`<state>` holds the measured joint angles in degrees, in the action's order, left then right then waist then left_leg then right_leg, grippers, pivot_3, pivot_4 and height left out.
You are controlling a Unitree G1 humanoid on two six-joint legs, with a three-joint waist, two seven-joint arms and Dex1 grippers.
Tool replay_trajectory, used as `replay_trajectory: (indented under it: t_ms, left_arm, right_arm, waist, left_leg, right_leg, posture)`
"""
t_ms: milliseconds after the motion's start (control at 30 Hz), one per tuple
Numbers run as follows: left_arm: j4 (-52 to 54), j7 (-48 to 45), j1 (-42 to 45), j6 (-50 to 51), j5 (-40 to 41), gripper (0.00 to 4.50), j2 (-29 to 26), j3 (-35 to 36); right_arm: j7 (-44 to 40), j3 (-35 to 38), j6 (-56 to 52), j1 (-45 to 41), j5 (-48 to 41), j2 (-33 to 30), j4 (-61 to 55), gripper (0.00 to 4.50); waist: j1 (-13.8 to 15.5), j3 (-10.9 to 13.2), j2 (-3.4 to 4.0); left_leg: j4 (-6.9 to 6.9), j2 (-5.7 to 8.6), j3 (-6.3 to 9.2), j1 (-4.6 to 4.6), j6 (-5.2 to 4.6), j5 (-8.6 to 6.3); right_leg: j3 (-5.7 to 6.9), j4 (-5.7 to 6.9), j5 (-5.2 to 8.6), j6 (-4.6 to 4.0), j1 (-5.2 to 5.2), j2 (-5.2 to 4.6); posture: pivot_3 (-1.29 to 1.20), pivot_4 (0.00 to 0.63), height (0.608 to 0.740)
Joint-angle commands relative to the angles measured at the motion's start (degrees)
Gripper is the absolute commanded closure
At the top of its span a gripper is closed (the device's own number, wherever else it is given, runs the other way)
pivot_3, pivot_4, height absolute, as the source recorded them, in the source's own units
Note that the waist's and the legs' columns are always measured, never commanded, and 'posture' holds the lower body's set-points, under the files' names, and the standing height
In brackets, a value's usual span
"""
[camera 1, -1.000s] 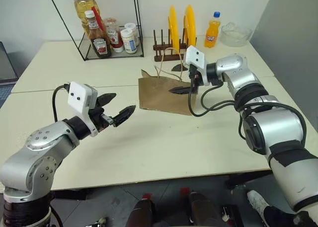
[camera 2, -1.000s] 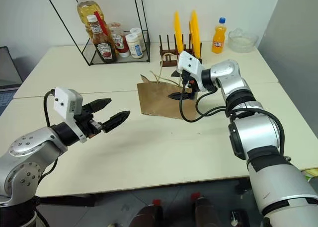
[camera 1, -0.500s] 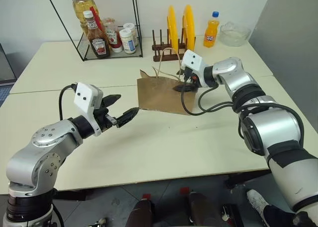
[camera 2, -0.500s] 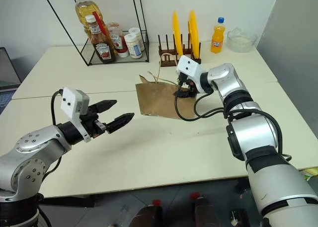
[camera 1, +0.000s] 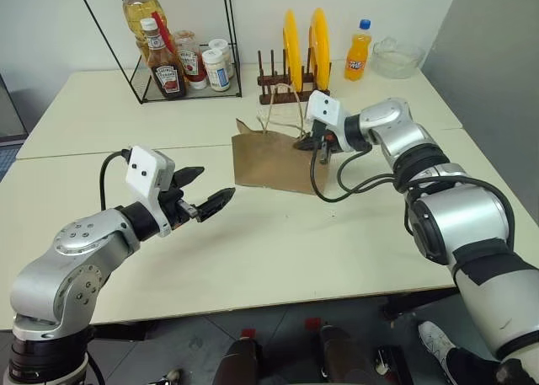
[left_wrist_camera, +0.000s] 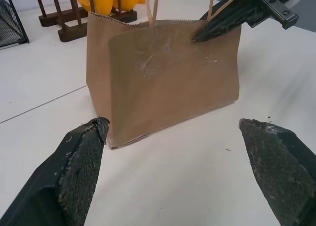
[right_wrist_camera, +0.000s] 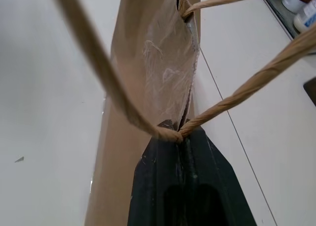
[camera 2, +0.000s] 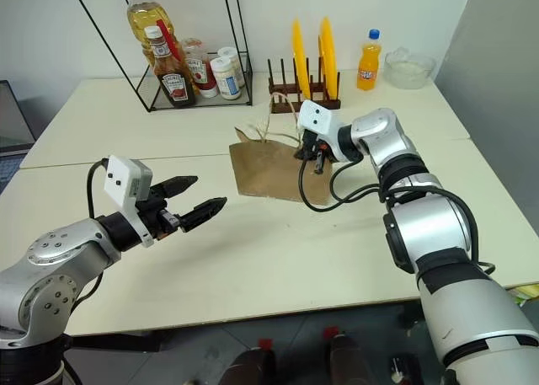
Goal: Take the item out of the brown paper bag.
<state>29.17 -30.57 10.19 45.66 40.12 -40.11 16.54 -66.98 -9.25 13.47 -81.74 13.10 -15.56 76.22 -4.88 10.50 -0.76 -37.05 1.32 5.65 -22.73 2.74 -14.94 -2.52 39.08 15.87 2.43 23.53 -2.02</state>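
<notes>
The brown paper bag [camera 1: 271, 160] is standing upright near the middle of the table [camera 1: 278, 250], a little toward the far edge, its thin tan handles [camera 1: 282, 107] sticking up. The right gripper [camera 1: 308, 142] is sitting at the bag's top rim at its right end, fingers pressed together and pinching the rim where a handle [right_wrist_camera: 232, 97] is fixed; in the right wrist view the twisted cord is crossing right over the closed fingertips [right_wrist_camera: 182, 152]. The bag's mouth is looking nearly flat there, and the item inside is probably hidden by the paper, so nothing of it is showing.

The left gripper [camera 1: 205, 199] is hovering above the table in front of the bag's left end, well apart from it, fingers spread wide and holding nothing. In the left wrist view both pads [left_wrist_camera: 79, 171] are framing the bag's front face.

Along the far edge a wire rack [camera 1: 181, 44] is holding sauce bottles [camera 1: 160, 65], a wooden plate rack [camera 1: 282, 82] is carrying two yellow plates [camera 1: 305, 35] just behind the bag, and an orange soda bottle [camera 1: 359, 52] is standing beside a glass bowl [camera 1: 397, 58] near the far right corner.
</notes>
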Motion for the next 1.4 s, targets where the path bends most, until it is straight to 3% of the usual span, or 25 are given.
replay_trajectory:
  t_ms: [33, 367, 833, 967, 1267, 1300, 1400]
  left_arm:
    - [2.9, 0.0, -0.8, -0.7, 0.8, 0.0, -1.2, 3.2]
    - [8.0, 3.4, -4.9, 1.0, 2.6, 0.0, 0.1, 6.0]
    - [10.6, 6.7, -7.8, 1.2, 4.7, 0.0, 0.3, 7.1]
    - [9.4, 6.1, -6.4, 1.1, 4.5, 0.0, -0.3, 6.4]
    - [6.9, 4.7, -4.0, 0.9, 4.1, 0.0, -1.2, 5.2]
    - [6.6, 4.3, -3.8, 0.8, 4.0, 0.0, -1.4, 5.0]
    - [4.9, 3.0, -3.1, 0.5, 3.6, 0.0, -2.2, 4.9]
  right_arm:
    - [-2.6, 2.2, 3.4, -2.5, -2.8, 1.8, -1.7, 4.48]
    - [1.4, 0.5, 9.3, -4.7, 0.4, 7.6, -0.2, 4.48]
    - [5.9, -1.2, 9.5, -4.1, 4.2, 6.8, 1.0, 4.48]
    - [5.8, -1.4, 9.5, -3.1, 4.3, 7.0, 0.9, 3.52]
    - [1.7, -0.3, 7.9, -2.5, 2.9, 2.3, 0.5, 0.28]
    - [0.4, 0.3, 7.4, -2.2, 2.1, 1.3, 0.3, 0.02]
    - [-3.1, 2.7, 5.3, -1.3, -0.8, -1.3, -0.6, 0.02]
  waist:
    - [-0.2, 0.0, 0.0]
    - [0.1, 0.0, 0.0]
    - [0.7, 0.0, 0.0]
    - [0.7, 0.0, 0.0]
    - [0.8, 0.0, 0.0]
    - [0.8, 0.0, 0.0]
    - [0.8, 0.0, 0.0]
  left_leg:
    - [0.01, -0.02, 0.0, 0.0, 0.0, 0.0]
    - [0.01, 0.0, 0.06, -0.04, 0.01, 0.0]
    - [-0.01, 0.02, 0.1, -0.05, 0.01, 0.0]
    - [0.0, 0.02, 0.1, -0.04, 0.01, 0.01]
    - [-0.01, 0.04, 0.1, -0.04, 0.01, 0.01]
    - [-0.01, 0.04, 0.09, -0.04, 0.01, 0.01]
    - [-0.01, 0.03, 0.08, -0.03, 0.01, 0.01]
  right_leg:
    - [0.0, 0.0, 0.0, 0.0, 0.0, 0.0]
    - [0.01, 0.0, 0.0, 0.0, 0.04, -0.02]
    - [0.05, 0.0, 0.0, -0.01, 0.02, -0.01]
    - [0.05, 0.0, 0.0, -0.01, 0.02, 0.0]
    - [0.06, -0.01, 0.0, -0.01, -0.01, 0.0]
    - [0.06, -0.01, 0.0, -0.01, -0.01, 0.0]
    - [0.05, -0.02, 0.0, -0.01, -0.01, 0.0]
  posture:
    - [0.0, 0.15, 0.74]
    - [0.0, 0.15, 0.74]
    - [0.0, 0.15, 0.74]
    - [0.0, 0.15, 0.74]
    - [0.0, 0.15, 0.74]
    - [0.0, 0.15, 0.74]
    - [0.0, 0.15, 0.74]
